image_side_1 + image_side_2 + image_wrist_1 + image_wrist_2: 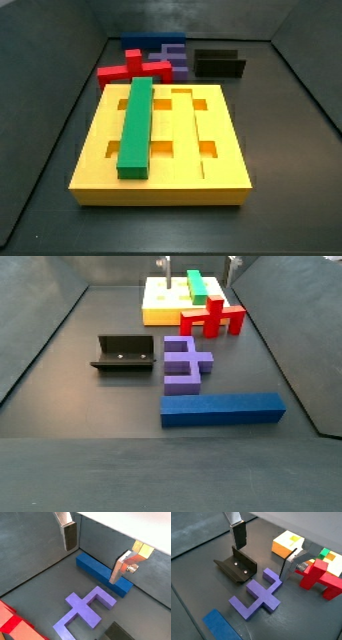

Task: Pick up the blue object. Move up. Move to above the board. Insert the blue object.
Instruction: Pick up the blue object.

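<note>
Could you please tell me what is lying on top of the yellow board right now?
A green bar lies along one groove of the board; the groove beneath it is covered. The other grooves and cut-outs look empty. The blue object lies on the floor, and the gripper hangs open over the purple block.

Deep-blue bar [222, 409]; yellow grooved board [163, 172]; green bar [138, 126]; purple block [185, 363]; red block [214, 319]; pincer [97, 552] above floor, silver plates, dark pads.

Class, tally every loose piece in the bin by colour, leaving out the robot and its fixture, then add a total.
Blue object: 1
Purple block: 1
Red block: 1
Green bar: 1
Yellow board: 1
Total: 5
The gripper hangs above the floor, fingers apart, holding nothing.
</note>
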